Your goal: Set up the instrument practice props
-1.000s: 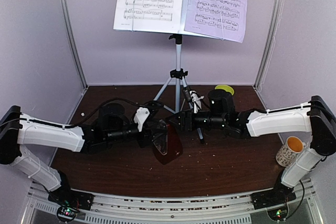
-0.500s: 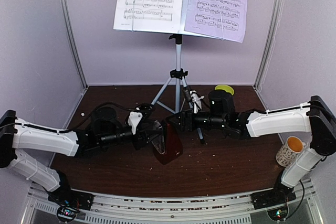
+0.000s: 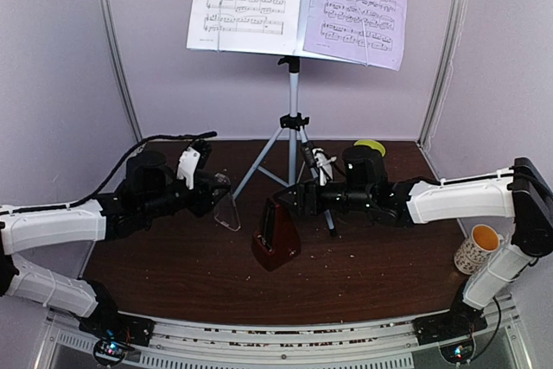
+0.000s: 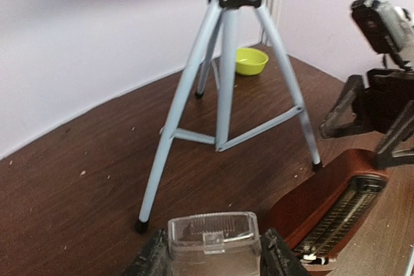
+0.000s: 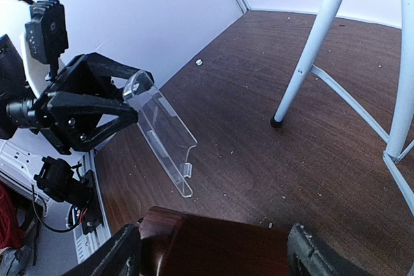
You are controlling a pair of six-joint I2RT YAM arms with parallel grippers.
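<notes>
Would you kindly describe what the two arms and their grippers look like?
Both arms have white shells with black joints: left arm, right arm. The left gripper and right gripper are black, angular, two-fingered. A black cable loops over the left.

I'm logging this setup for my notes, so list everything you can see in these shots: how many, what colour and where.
music stand: one, silver tripod with black joints, back centre of the table
music sheets: two, white sheet on the left, lavender sheet on the right, up on the stand
metronome: one, dark red, mid-table in front of the tripod
clear cover: one, transparent, held apart from the metronome, to its left
bowl: one, yellow-green, back right
cup: one, patterned, yellow inside, far right beside the right arm
table: one, dark brown
left gripper: one, black, closed on the clear cover
right gripper: one, black, open around the metronome
</notes>
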